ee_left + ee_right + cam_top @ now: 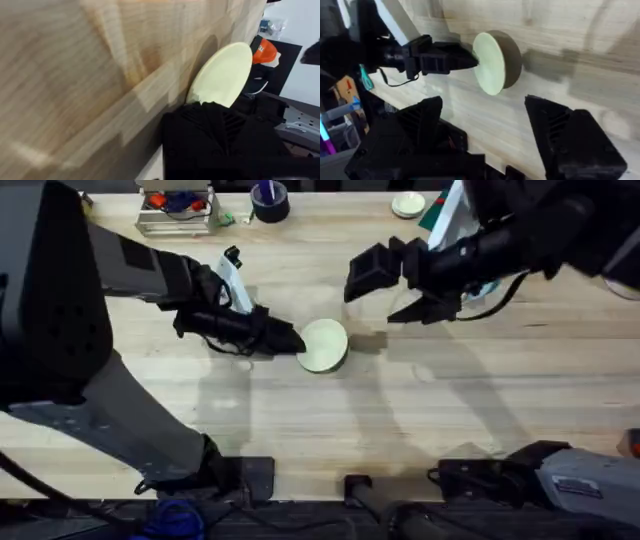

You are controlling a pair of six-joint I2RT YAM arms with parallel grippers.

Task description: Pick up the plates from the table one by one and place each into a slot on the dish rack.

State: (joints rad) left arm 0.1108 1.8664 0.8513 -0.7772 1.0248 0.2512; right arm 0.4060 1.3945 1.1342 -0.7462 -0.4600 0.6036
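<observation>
1. your left tool (293,340) is near the middle of the desk (420,410). it is pinching the edge of the pale yellow plate (324,345).
2. the plate is lifted and tilted, its face still mostly up. in the right wrist view you see its round face (490,64) with the black left tool (470,58) biting its rim.
3. in the left wrist view the plate (225,75) sticks out past the black fingers (210,130), with the wood of the desk (90,75) behind it.
4. your right tool (418,308) hangs over the desk, just beside the plate on the far right side. it is not touching the plate.
5. the right tool's two fingers (560,130) are spread wide, with nothing between them.
6. at the far edge of the desk you can see a small white dish (408,204), a dark roll of tape (270,200), and a wire tray (176,210).
</observation>
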